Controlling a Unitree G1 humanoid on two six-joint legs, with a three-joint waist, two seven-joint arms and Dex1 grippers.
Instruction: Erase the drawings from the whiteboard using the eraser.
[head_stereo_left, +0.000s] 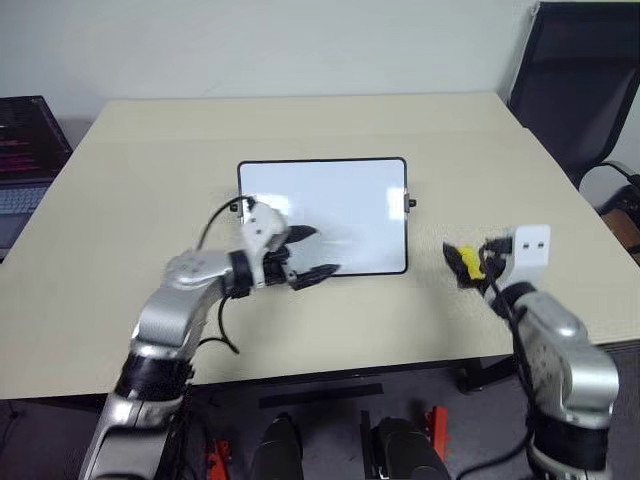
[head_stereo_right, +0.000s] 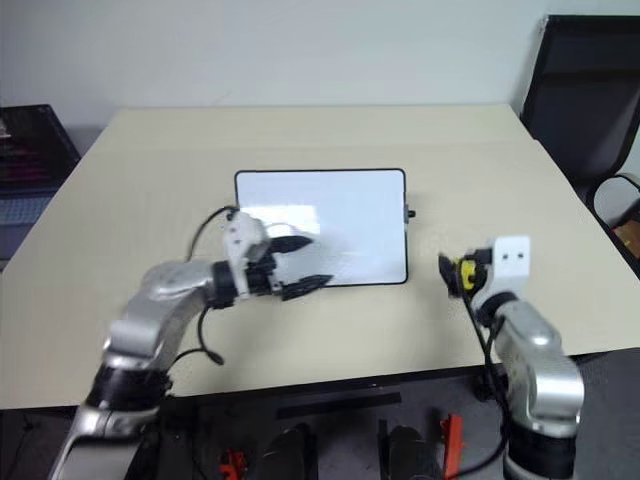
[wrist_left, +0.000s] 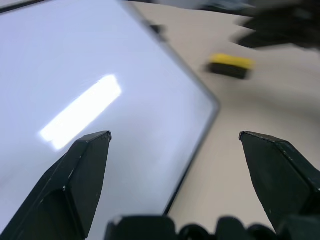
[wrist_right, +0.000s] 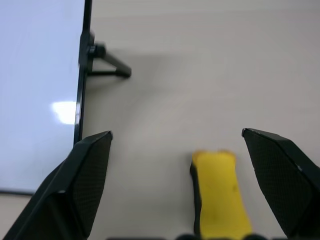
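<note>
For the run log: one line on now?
whiteboard: no marks visible | eraser: on table, unheld | right gripper: open | left gripper: open

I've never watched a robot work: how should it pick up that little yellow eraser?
Probably by its long sides, near the middle, coming from above. The eraser lies flat on the table, lengthwise between the right gripper's open fingers, so the narrow width fits between them.

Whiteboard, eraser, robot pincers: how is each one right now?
Glossy white whiteboard with thin black frame: propped up at a tilt on the table, no drawings visible.
Small yellow eraser block: lying on the table, not gripped.
Left pincer: open, over the board.
Right pincer: open, either side of the eraser.
</note>
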